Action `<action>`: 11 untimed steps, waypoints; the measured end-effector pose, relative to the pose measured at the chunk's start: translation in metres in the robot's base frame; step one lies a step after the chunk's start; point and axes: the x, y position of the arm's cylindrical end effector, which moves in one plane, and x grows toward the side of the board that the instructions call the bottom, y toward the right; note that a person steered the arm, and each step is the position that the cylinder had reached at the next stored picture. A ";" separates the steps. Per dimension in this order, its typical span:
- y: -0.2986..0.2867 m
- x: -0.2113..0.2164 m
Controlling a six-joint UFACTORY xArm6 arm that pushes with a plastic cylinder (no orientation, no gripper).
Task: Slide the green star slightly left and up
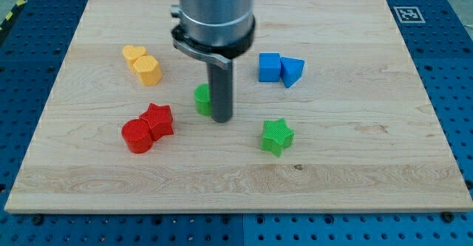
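**Green star not yet reached**

From the left: a red plastic cylinder (136, 137) touching a red star block (158, 120), two yellow blocks (143, 63) beyond. My tip (222, 119), a bare rod with no fingers to open or close, stands just right of a partly hidden green block (202, 99). The green plastic star (277, 136) lies nearer and rightward, apart from my tip. The push remains undone.

yellow blocks (143, 63), red blocks (148, 127), blue blocks (280, 69), green block (202, 99)

My rod (222, 91) covers the right part of a green block (202, 99) mid-frame, so I can't tell its full shape; the frame's top crops my arm.
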 end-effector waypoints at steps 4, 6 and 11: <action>-0.058 -0.058; -0.018 0.003; 0.149 0.082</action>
